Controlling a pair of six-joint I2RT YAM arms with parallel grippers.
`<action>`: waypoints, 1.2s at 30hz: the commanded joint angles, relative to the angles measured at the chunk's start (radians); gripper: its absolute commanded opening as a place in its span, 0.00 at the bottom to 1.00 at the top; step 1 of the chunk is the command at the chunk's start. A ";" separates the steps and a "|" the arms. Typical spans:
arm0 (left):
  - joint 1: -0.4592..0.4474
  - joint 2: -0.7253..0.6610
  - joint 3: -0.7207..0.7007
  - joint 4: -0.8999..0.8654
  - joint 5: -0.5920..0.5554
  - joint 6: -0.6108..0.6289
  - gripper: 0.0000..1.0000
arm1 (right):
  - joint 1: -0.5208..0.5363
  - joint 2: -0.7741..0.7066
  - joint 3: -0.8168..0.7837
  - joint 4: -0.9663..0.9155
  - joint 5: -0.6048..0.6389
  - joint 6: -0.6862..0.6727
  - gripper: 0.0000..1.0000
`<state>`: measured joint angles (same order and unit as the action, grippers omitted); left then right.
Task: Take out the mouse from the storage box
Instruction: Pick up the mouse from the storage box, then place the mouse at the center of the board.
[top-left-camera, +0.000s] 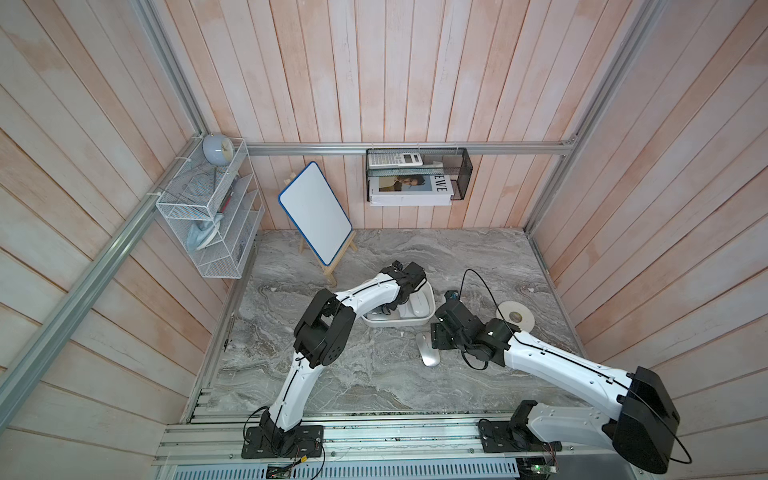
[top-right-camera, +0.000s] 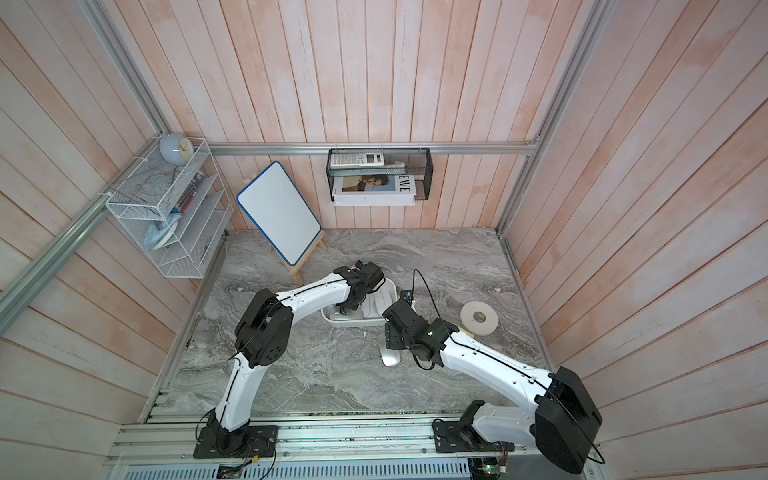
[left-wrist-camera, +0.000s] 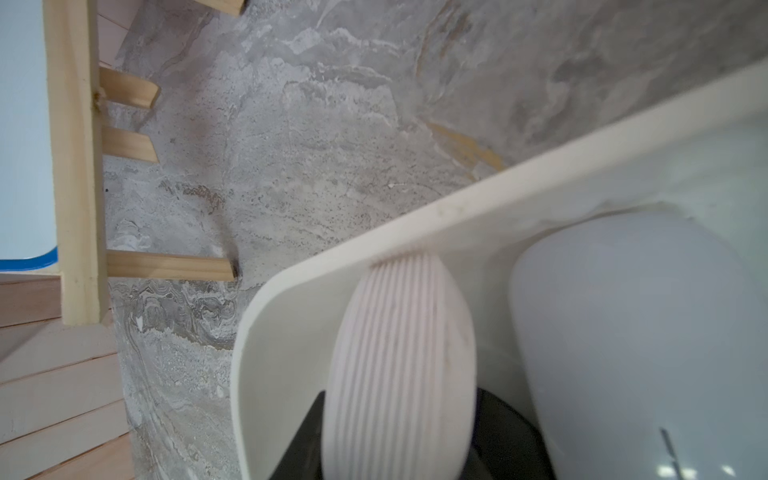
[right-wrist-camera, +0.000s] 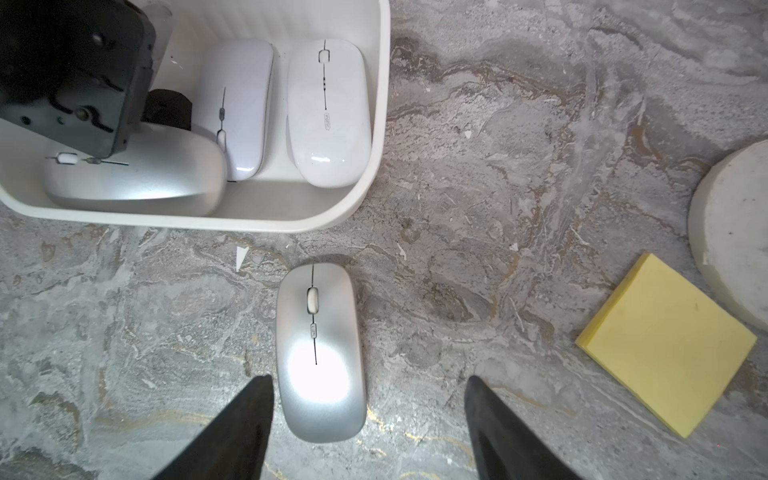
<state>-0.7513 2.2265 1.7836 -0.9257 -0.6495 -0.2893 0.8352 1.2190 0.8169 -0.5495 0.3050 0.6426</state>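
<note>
The white storage box (top-left-camera: 429, 321) (right-wrist-camera: 376, 124) sits mid-table and holds a silver mouse (right-wrist-camera: 137, 178) lying crosswise and two white mice (right-wrist-camera: 328, 112) side by side. My left gripper (top-left-camera: 388, 309) (left-wrist-camera: 401, 415) reaches down into the box. Its black fingers (left-wrist-camera: 305, 440) are shut on either side of a whitish thing with a ribbed surface. Another silver mouse (right-wrist-camera: 320, 353) (top-left-camera: 428, 355) lies on the table in front of the box. My right gripper (right-wrist-camera: 368, 386) hovers over its rear end, open, with nothing held.
A white disc (top-left-camera: 515, 316) (right-wrist-camera: 731, 232) and a yellow sticky-note pad (right-wrist-camera: 665, 349) lie to the right of the box. A whiteboard on a wooden easel (top-left-camera: 316, 212) stands behind it. A white wire rack (top-left-camera: 208, 216) and a black mesh basket (top-left-camera: 417, 174) hang on the walls.
</note>
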 joint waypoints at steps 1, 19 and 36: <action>-0.015 -0.066 -0.010 0.055 -0.056 0.013 0.28 | -0.004 -0.003 0.004 -0.001 -0.010 -0.004 0.76; -0.104 -0.231 -0.058 0.087 -0.132 0.075 0.21 | -0.005 -0.061 0.006 -0.045 0.071 -0.008 0.77; -0.326 -0.566 -0.519 0.449 0.073 0.322 0.18 | -0.044 -0.281 -0.026 -0.192 0.177 0.015 0.79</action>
<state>-1.0668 1.6920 1.3014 -0.5999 -0.6334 -0.0097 0.7994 0.9585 0.8101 -0.6888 0.4480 0.6453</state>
